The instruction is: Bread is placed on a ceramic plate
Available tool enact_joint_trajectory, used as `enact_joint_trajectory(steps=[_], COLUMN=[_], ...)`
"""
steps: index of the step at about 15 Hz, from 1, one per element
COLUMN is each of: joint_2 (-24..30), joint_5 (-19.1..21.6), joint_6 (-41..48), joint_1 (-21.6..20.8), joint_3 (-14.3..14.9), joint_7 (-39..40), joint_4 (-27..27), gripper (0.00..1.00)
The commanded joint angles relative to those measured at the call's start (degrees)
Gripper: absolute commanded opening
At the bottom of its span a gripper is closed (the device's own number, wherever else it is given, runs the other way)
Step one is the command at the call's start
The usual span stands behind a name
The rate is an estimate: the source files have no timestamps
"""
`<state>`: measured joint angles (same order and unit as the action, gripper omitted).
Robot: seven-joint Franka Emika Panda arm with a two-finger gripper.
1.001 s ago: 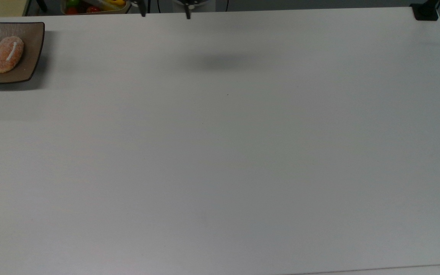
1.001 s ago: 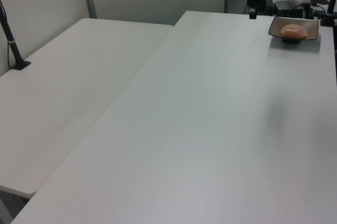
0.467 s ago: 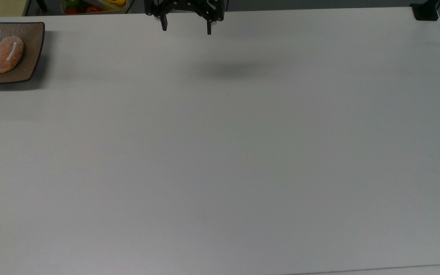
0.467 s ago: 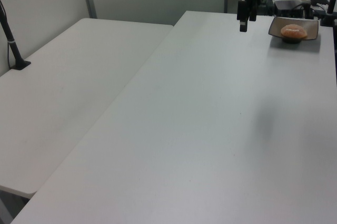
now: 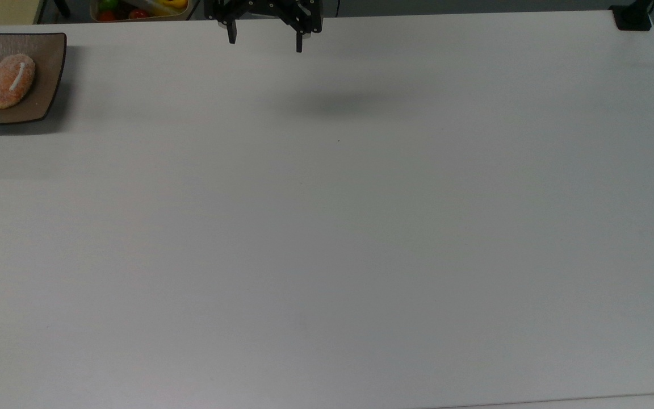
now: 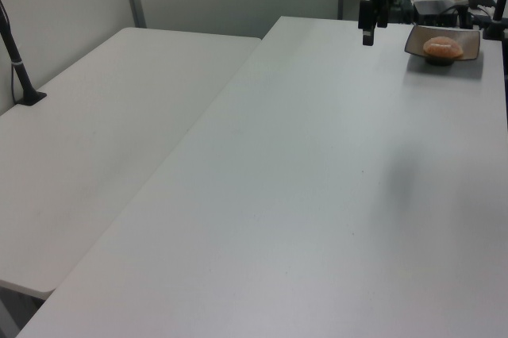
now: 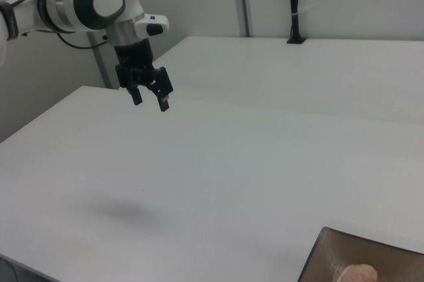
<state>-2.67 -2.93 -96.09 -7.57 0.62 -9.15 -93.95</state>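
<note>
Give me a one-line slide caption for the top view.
Bread rests on the ceramic plate at the top view's left, while the open, empty gripper hangs over the white table.

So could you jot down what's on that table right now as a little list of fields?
bread: small sugary orange-brown bun with a white stripe, lying on the plate
ceramic plate: square, brown, at the top view's far left edge
gripper: open, holding nothing, raised above the table near its far edge in the top view
table: white
task state: bread already on the plate
</note>
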Motion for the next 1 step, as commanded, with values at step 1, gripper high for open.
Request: enact_joint_trajectory(steps=[1], joint_2=[1.17], joint_5=[-0.06], joint_6=[-0.94], joint_1=[-0.16], joint_3=[0.61], joint_7=[-0.96], joint_4=[-0.89], gripper=[1.00])
